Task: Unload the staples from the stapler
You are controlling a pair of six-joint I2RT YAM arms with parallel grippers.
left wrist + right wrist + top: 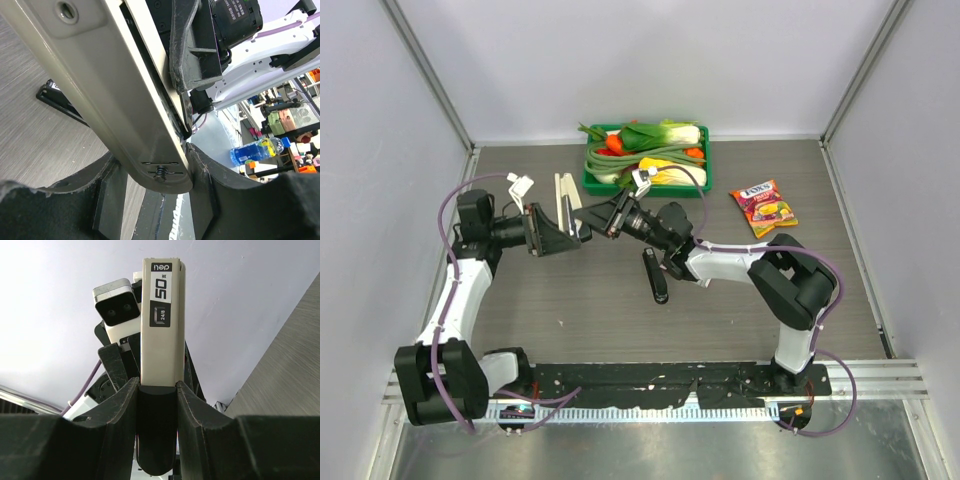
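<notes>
The slim white stapler [563, 200] is held up off the table between my two arms. My right gripper [605, 215] is shut on its dark rear end [156, 430], and the white top with its printed label [161, 315] points away from the fingers. My left gripper [152, 152] is closed round the rounded end of the stapler's pale arm [135, 100], where a small black spring shows. Both its fingers [200, 170] touch that arm. No staples show in any view.
An all-black stapler [655, 275] lies on the table below the right wrist; it also shows in the left wrist view [60, 100]. A green tray [592, 183] of vegetables stands at the back. A candy bag [763, 207] lies at the right.
</notes>
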